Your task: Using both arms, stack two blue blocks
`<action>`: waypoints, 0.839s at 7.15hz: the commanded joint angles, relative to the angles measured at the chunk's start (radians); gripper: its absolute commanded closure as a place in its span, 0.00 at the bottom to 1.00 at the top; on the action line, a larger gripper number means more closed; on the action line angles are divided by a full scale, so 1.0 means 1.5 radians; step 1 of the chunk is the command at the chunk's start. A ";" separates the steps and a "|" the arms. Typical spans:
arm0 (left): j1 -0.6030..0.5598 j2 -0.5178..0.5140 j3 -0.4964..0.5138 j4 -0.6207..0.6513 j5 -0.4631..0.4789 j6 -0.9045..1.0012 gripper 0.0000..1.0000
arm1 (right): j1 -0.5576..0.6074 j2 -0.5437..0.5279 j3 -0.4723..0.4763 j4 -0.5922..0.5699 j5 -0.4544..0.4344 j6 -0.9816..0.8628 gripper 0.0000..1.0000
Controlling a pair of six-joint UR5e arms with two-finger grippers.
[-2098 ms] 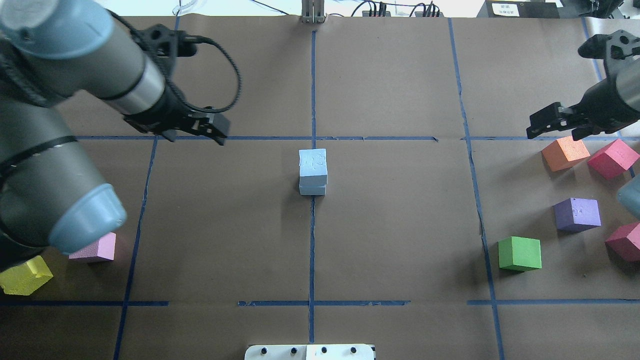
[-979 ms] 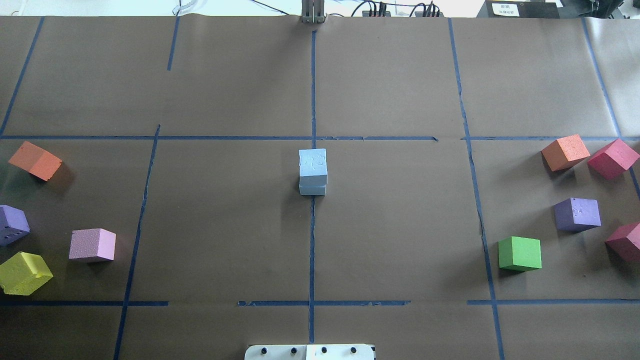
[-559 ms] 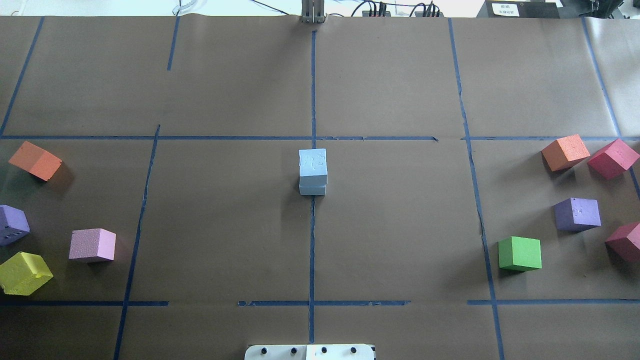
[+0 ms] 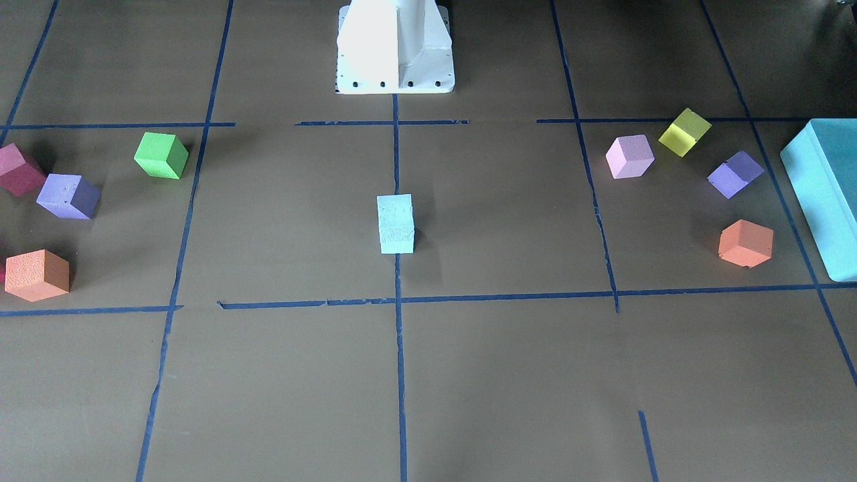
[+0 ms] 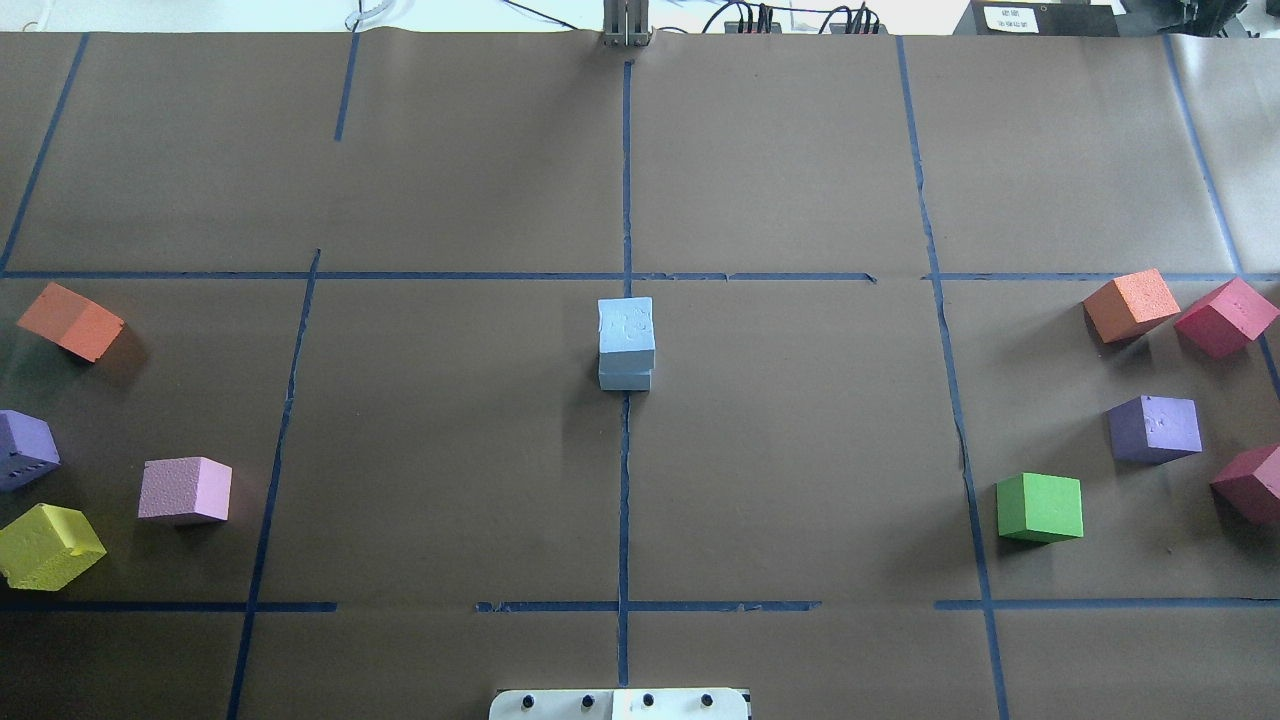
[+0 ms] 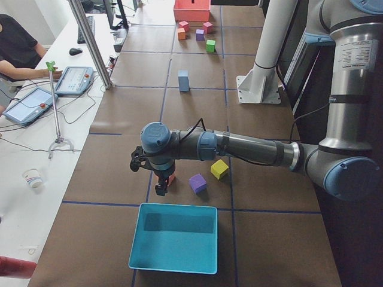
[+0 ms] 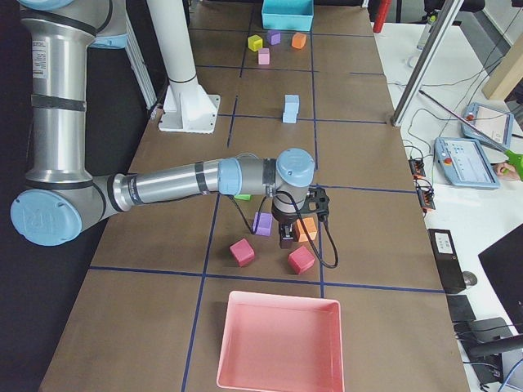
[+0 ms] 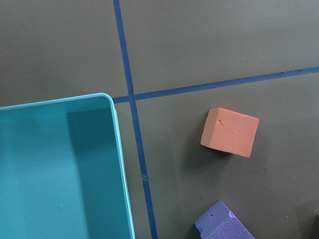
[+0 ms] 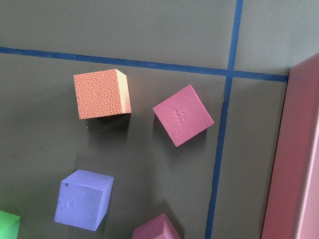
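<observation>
Your two blue blocks (image 5: pixel 626 340) stand stacked at the centre of the table (image 5: pixel 800 450), well apart from either gripper's fingers. Left gripper (image 6: pixel 160 184) and right gripper (image 7: pixel 285 238) hang among the coloured cubes (image 7: pixel 301 260); open or closed, you cannot tell. The task looks done.

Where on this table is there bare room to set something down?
Bare paper lies either side of the stacked pale blue foam blocks, out to the pink foam cube and the green foam cube. Both table ends are crowded.
</observation>
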 commanded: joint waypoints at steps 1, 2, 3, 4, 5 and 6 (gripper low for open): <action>0.001 0.005 -0.009 -0.004 0.001 -0.002 0.00 | 0.000 0.001 -0.004 0.000 -0.015 -0.001 0.00; 0.001 0.006 0.003 -0.004 0.002 0.000 0.00 | -0.001 0.002 -0.005 0.000 -0.015 0.000 0.00; 0.001 0.014 -0.005 -0.005 0.003 0.001 0.00 | -0.001 0.002 -0.014 0.001 -0.016 0.000 0.00; 0.001 0.020 0.002 -0.004 0.001 -0.001 0.00 | -0.001 0.002 -0.014 0.001 -0.016 -0.003 0.00; 0.001 0.020 -0.001 -0.003 0.023 -0.005 0.00 | -0.001 0.002 -0.014 0.000 -0.015 -0.003 0.00; 0.001 0.019 -0.018 -0.001 0.058 -0.025 0.00 | -0.001 0.002 -0.022 0.000 -0.014 -0.003 0.00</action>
